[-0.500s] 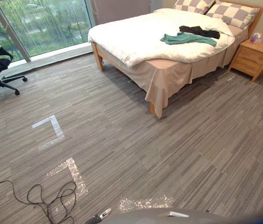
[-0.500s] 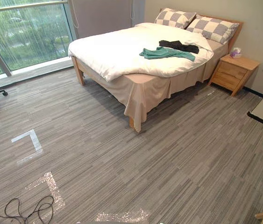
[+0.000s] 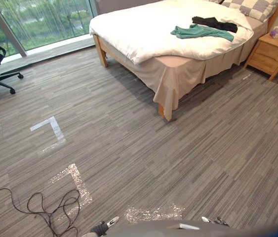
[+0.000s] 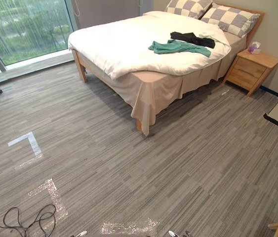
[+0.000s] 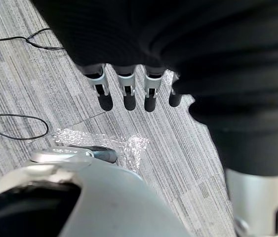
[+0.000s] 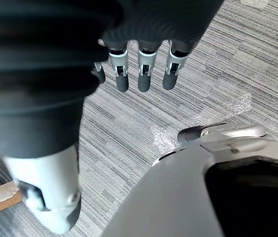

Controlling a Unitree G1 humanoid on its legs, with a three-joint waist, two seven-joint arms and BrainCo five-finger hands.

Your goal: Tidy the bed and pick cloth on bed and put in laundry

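Head camera has shifted since the earlier frame, so the bed (image 3: 143, 34) sits higher in view; the teal cloth (image 3: 200, 32) and black cloth (image 3: 215, 22) lie unmoved on its white duvet, just beside each other, near the checked pillows (image 4: 230, 19). Left hand (image 5: 127, 91) and right hand (image 6: 144, 74) hang over the grey floor (image 3: 129, 148), fingers straight, slightly spread, holding nothing.

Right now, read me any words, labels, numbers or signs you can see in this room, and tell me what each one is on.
No text here can be read.
Tissue box on the nightstand: any print is too small to read.
White tape corner on the floor: a plain mark, no writing.
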